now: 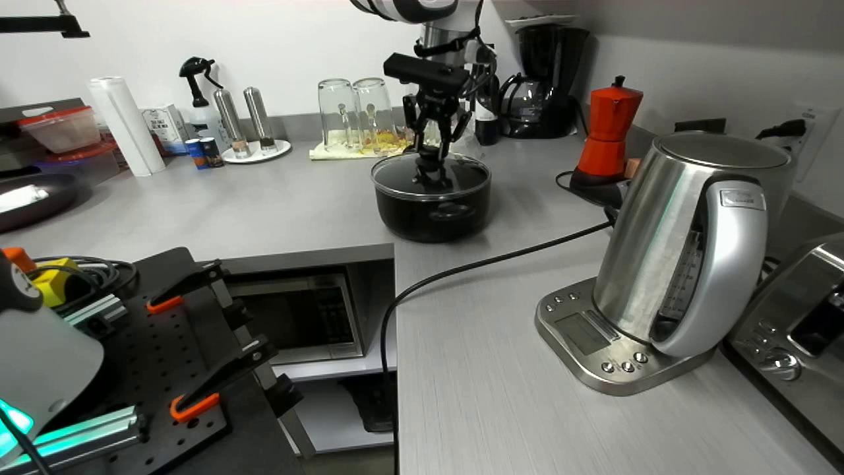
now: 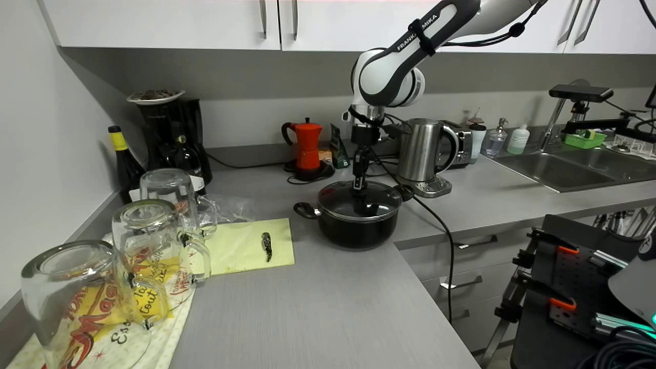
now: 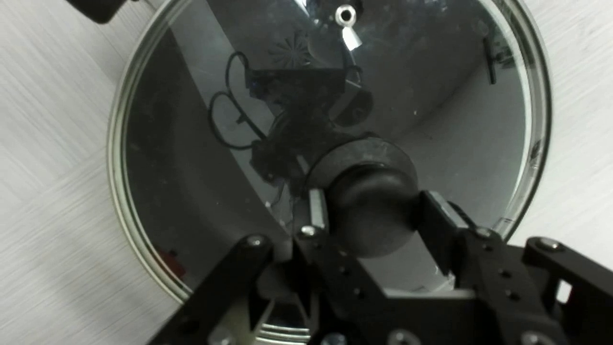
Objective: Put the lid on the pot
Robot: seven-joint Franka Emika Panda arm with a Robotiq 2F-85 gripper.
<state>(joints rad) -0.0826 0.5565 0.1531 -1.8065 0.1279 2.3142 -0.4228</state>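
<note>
The black pot stands on the counter in both exterior views (image 1: pixel 422 223) (image 2: pixel 359 233). The clear-glass lid (image 1: pixel 397 177) with its metal rim lies over the pot's opening and looks about level; it also shows in an exterior view (image 2: pixel 382 201). In the wrist view the lid (image 3: pixel 191 201) fills most of the picture, and a pot handle (image 3: pixel 98 9) shows at the top left. My gripper (image 3: pixel 378 209) points down with one finger on each side of the black knob (image 3: pixel 373 235), both against it. The gripper also shows in both exterior views (image 1: pixel 432 155) (image 2: pixel 360 182). The lid hides the pot's inside.
A black cable (image 1: pixel 501 256) runs across the counter beside the pot. The steel kettle (image 1: pixel 666 244), red moka pot (image 1: pixel 606 122) and coffee maker (image 1: pixel 544 79) stand around it. Glass mugs (image 2: pixel 148 225) and a yellow cloth (image 2: pixel 241 251) lie on another side. The counter edge (image 2: pixel 410 261) is near the pot.
</note>
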